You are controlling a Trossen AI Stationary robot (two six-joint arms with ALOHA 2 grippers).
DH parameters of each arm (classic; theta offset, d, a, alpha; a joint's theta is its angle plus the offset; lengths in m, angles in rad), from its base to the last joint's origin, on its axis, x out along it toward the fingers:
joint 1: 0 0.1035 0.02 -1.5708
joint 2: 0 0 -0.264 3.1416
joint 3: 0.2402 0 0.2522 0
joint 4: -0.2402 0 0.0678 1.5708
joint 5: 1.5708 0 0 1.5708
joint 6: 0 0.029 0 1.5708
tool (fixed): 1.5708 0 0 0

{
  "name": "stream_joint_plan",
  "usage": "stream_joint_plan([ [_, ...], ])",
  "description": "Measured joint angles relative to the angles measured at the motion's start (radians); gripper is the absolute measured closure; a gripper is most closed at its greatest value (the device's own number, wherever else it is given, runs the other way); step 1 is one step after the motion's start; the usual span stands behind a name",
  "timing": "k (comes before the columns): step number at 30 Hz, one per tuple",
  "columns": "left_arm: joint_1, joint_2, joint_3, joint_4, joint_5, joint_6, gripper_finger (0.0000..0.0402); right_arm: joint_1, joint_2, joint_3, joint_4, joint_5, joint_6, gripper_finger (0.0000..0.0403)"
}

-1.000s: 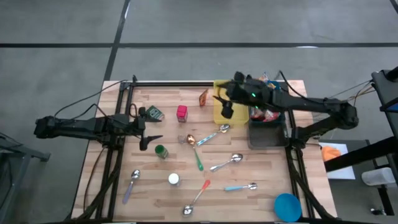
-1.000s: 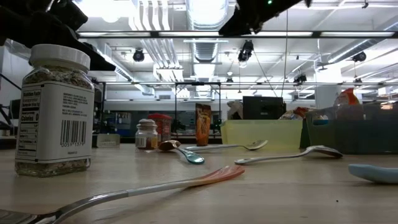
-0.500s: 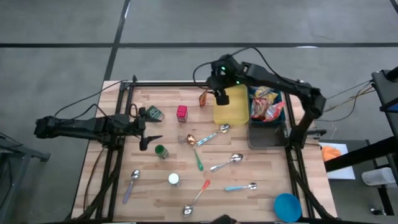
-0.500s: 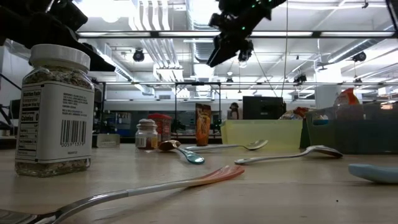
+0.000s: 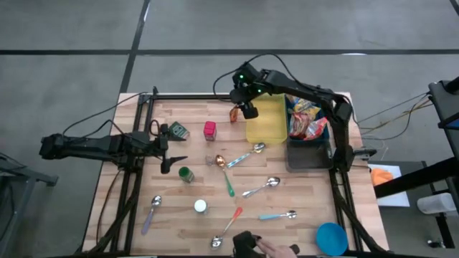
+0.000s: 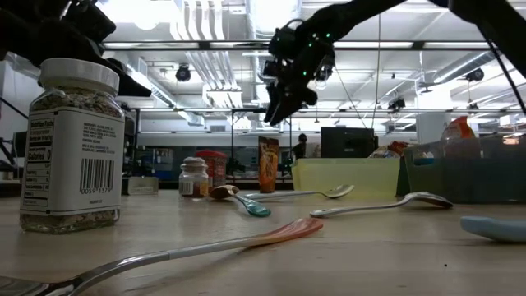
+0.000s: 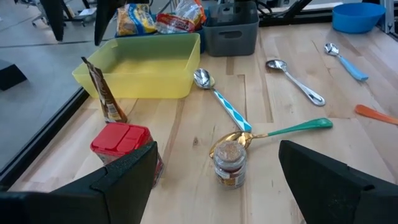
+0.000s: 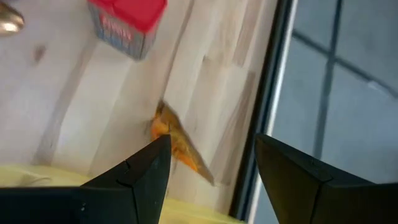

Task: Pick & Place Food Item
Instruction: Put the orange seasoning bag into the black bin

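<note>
Since the earlier frame my right arm has swung away from the blue bin of snack packets (image 5: 307,122), crossed over the yellow tray (image 5: 267,123), and now holds the right gripper (image 5: 247,109) above that tray's far left corner. A person's hand (image 5: 262,246) has also come into sight at the near table edge, well apart from the tray. The thing I judge to be the food item, an orange-brown sachet (image 5: 234,113), stands upright on the wood just beside that same tray corner, on the side away from the bin. From the right wrist camera the sachet (image 8: 176,142) shows directly between the two dark fingers (image 8: 134,174), which are spread with a clear gap and hold nothing. The sachet is thin and flat, tall and narrow, seen nearly edge-on from the wrist, with its long axis upright; its flat faces appear to run slantwise across the gap, so I expect a wrist turn may be needed before closing. The right gripper is far nearer than the left gripper (image 5: 166,152), which waits with its fingers (image 7: 124,174) spread wide, well out from the tray beyond a red-capped jar (image 5: 209,130). In the level view the sachet (image 6: 268,164) stands just beside the tray, the gripper clearly above it.
</note>
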Motion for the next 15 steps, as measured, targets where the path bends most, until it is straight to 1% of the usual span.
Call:
stream_joint_plan([
  [9, 0.0, 0.0, 0.0, -0.017, 0.0, 0.0, 0.0061, -0.015, 0.12, 0.102, -0.058, 0.007, 0.0, 0.0174],
  [15, 0.0, 0.0, 0.0, -0.022, 0.0, 0.0, 0.0061, -0.018, 0.199, 0.206, -0.186, 0.007, 0.0, 0.0174],
])
